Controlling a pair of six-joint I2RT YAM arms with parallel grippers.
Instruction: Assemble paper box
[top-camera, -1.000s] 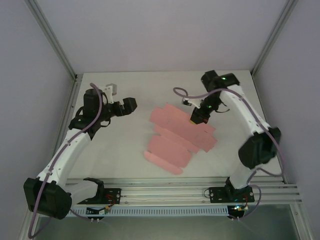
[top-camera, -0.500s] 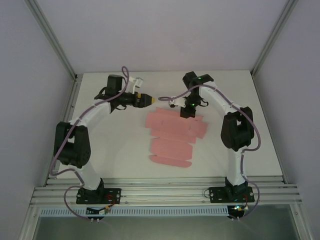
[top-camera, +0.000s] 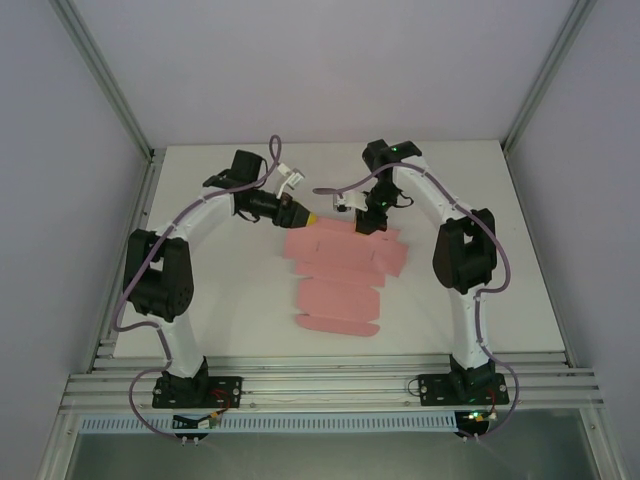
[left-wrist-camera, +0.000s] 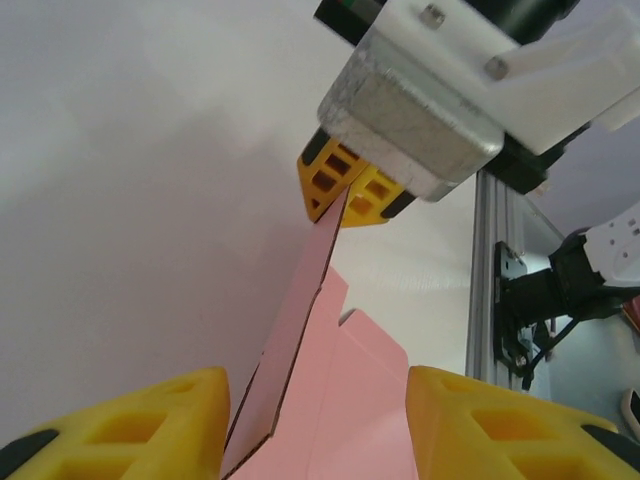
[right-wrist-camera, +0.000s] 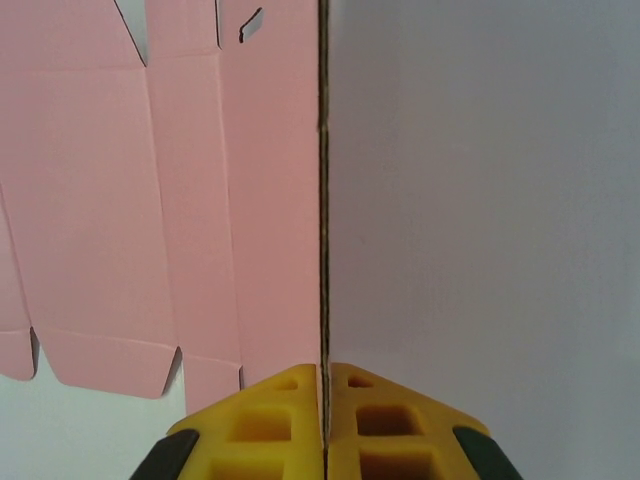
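Looking down from above on a white table (top-camera: 225, 300) boxed in by pale grey walls and aluminium posts. Finding the paper box (top-camera: 340, 280) as a flat pink die-cut sheet lying at the table's middle, flaps spread out. Seeing the left arm rising from its base, bending at a high elbow and arching across to the right, bringing the left gripper (top-camera: 312, 217) to the sheet's far left corner. Seeing the right arm climbing likewise, folding over at the far side and pointing the right gripper (top-camera: 367, 227) down onto the sheet's far edge, near the left one.

Peering along the table (left-wrist-camera: 150, 200) from the left wrist. Catching the left gripper (left-wrist-camera: 315, 428) with yellow fingers (left-wrist-camera: 130, 420) partly open, clasping nothing, the card's lifted far strip (left-wrist-camera: 300, 330) passing between them. Meeting the right gripper (left-wrist-camera: 350, 195) opposite, pinching the far end of that raised strip.

Gazing straight down from the right wrist at bare table (right-wrist-camera: 480, 200) on the right and the pink paper box (right-wrist-camera: 100, 200) on the left. Watching the right gripper (right-wrist-camera: 324, 420) clamping its yellow fingers (right-wrist-camera: 270, 425) tight on a strip of the card, showing it edge-on as a thin upright line.
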